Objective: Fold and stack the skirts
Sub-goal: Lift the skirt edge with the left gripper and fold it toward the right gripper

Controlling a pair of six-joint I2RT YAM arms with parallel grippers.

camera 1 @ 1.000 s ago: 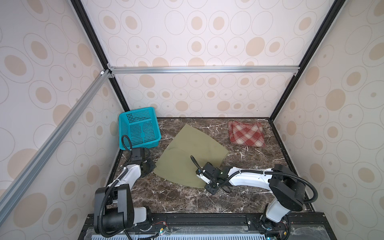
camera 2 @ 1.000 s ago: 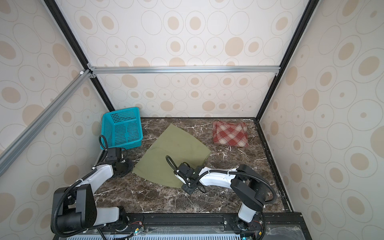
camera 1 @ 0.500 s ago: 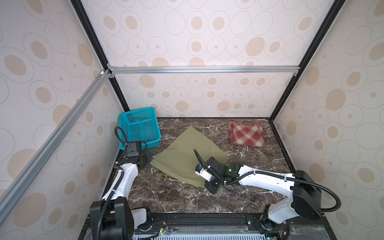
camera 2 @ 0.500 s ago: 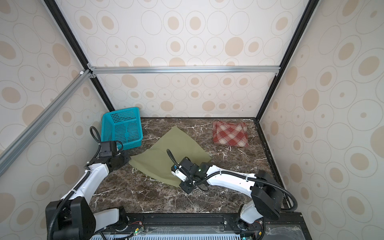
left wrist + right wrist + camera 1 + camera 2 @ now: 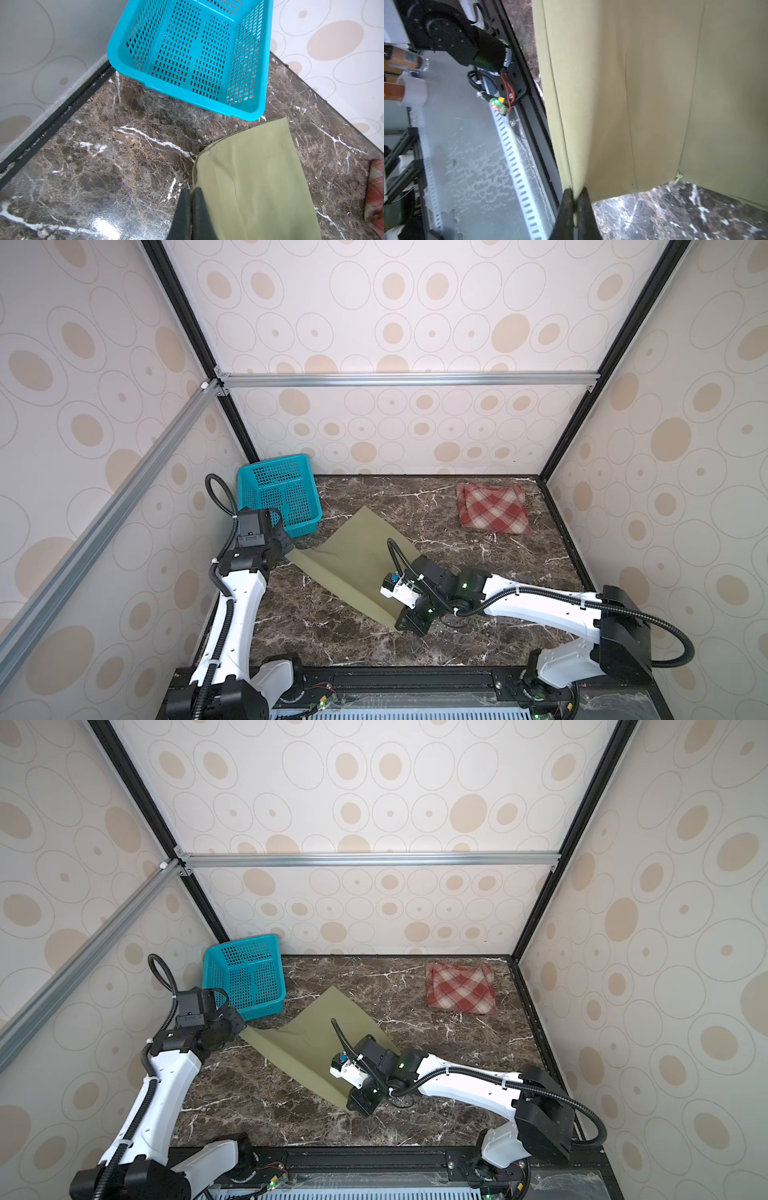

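Left gripper [image 5: 190,192] is clamped on a corner of the olive skirt [image 5: 353,560] right by the basket [image 5: 267,62]. Right gripper [image 5: 575,192] pinches another corner, well away from the basket. Guessing the two held corners keep that edge taut for folding it over. Basket's got nothing in it. Plaid skirt [image 5: 492,510] sits folded far across from the basket, probably the stack's base.
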